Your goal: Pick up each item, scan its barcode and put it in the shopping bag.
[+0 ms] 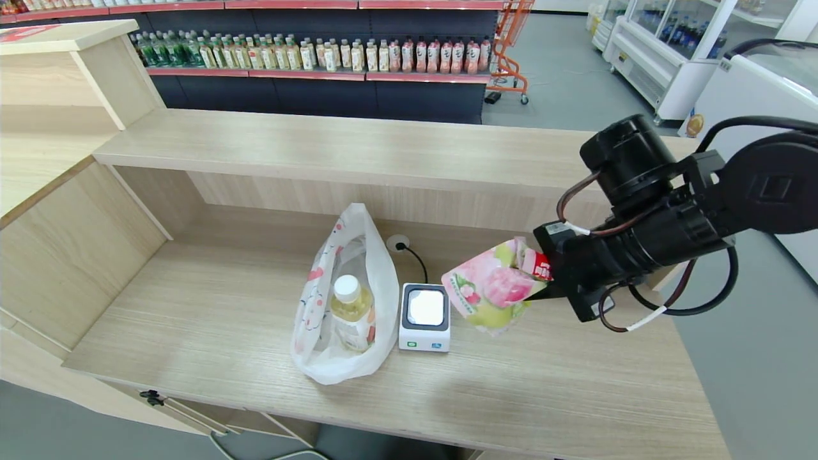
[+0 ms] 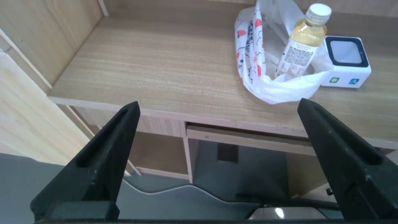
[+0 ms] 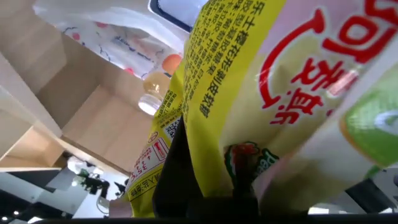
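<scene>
Wood table (image 1: 192,332) runs wide left of the shopping bag (image 1: 377,281); right tool (image 1: 546,281) clamps a snack pouch (image 1: 492,287) just right of the scanner (image 1: 425,316); left tool (image 2: 217,106), jaws apart, hangs off the near edge.

Left jaws spread wide; right jaws clamp pouch (image 1: 495,287).
</scene>
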### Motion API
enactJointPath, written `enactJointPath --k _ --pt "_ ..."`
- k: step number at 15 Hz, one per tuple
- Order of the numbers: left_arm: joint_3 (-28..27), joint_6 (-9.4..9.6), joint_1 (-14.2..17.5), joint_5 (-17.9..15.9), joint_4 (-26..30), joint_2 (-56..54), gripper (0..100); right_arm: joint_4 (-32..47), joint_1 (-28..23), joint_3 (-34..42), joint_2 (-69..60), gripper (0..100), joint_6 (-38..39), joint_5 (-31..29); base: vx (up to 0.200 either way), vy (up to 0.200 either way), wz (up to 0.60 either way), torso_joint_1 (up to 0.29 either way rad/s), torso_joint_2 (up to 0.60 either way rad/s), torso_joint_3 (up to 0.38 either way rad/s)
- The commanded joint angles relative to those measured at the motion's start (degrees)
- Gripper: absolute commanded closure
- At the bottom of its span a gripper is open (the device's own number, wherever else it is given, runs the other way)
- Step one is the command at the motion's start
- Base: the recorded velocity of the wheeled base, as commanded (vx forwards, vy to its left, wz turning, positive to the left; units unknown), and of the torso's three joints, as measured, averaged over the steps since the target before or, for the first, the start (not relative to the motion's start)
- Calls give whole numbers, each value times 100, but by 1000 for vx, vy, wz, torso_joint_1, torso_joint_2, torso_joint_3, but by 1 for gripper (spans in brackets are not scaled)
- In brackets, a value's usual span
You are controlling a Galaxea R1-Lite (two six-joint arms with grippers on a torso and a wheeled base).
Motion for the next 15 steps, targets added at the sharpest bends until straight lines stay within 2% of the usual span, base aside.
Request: enactJointPath --k 1,4,7,11,15 --pt "0 -2 1 -2 -4 -2 0 3 215 7 51 100 89 -5 0 0 0 0 0 0" --pt "0 -11 -8 -2 -4 -2 0 -6 523 69 130 100 221 -49 0 0 0 0 0 0" --pt "0 -11 1 -2 -4 -2 0 -32 549 60 236 100 221 -145 0 0 0 0 0 0" --pt "0 -19 1 -2 -4 -2 0 -111 531 -10 403 100 221 -251 0 200 0 -1 -2 2" --pt "0 7 -8 -2 -4 6 0 -129 443 -46 561 100 221 -400 0 0 0 0 0 0"
